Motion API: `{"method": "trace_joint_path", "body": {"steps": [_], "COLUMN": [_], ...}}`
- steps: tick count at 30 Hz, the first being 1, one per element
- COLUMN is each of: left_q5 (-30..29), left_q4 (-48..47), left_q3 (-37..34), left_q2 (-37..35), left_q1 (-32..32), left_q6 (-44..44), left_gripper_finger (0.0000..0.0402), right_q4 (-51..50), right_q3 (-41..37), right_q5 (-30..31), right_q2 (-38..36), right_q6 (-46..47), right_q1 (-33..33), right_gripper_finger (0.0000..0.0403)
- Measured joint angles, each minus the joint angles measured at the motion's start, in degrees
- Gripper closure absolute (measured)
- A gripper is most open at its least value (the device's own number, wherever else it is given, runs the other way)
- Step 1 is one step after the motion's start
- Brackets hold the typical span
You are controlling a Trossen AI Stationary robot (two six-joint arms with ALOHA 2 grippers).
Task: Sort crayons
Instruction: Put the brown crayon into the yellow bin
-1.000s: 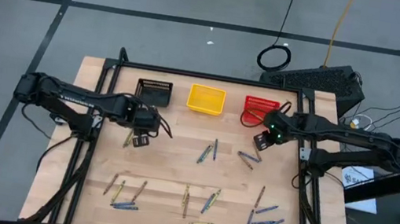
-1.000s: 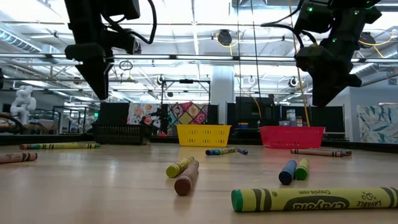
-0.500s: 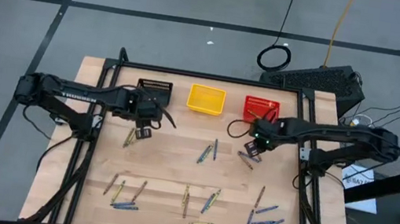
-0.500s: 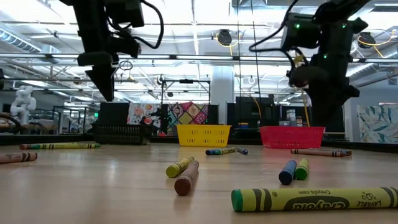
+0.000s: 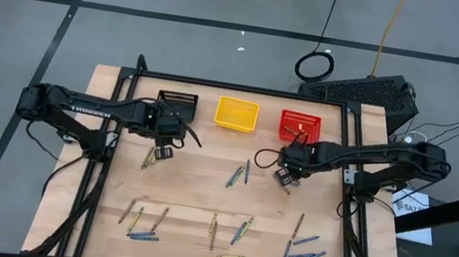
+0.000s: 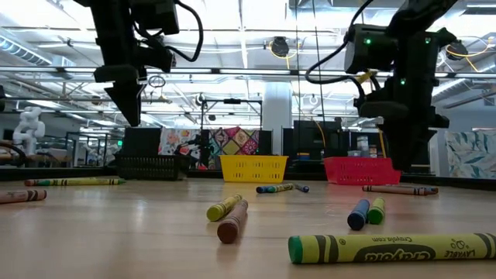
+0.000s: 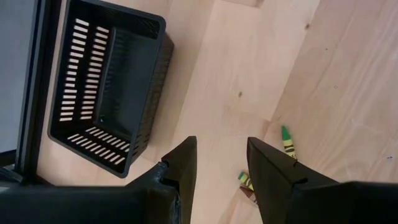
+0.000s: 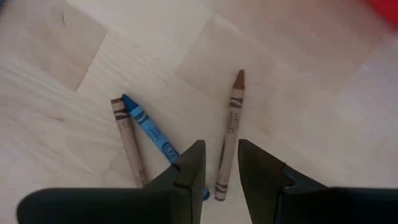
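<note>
Low view, yellow-green crayon (image 6: pixel 391 248) upside-down "Crayola" wrapper, nearest on table (image 6: pixel 139 232)

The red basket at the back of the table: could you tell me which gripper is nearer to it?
Right. The right gripper hovers just in front of the red basket; the left gripper is across the table, near the black basket.

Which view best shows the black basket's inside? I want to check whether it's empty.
Left wrist view: it looks into the black basket, no crayons visible inside. High view shows it small; low view only its side.
</note>
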Motion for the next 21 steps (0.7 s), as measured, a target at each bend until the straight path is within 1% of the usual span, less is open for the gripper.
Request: {"method": "trace_joint_path", "body": {"steps": [4,7,14,21], "left_q5": [0.00,0.00,0.02,0.53], "left_q4": [-0.02,-0.01,0.00,0.00], "left_q3": [0.00,0.00,0.00,0.00], "left_q2": [0.00,0.00,0.00,0.02], "left_q1": [0.00,0.00,0.00,0.00], "left_q6": [0.00,-0.02,-0.15,-0.17], "left_gripper_finger": [0.0270,0.0270,0.0270,0.0270], "right_q4": [0.13,-0.01,0.52,1.95], "right_q3": [0.00,0.00,0.00,0.00], "right_q5": [0.16,1.60,1.53,1.41], "right_q2": [1.35,2.36,5.75,6.82], "right_q6": [-0.02,-0.12,-1.71,-2.19], "right_q1": [0.02,0.02,-0.04,-0.04], "right_gripper_finger": [0.0321,0.0321,0.0321,0.0321]}}
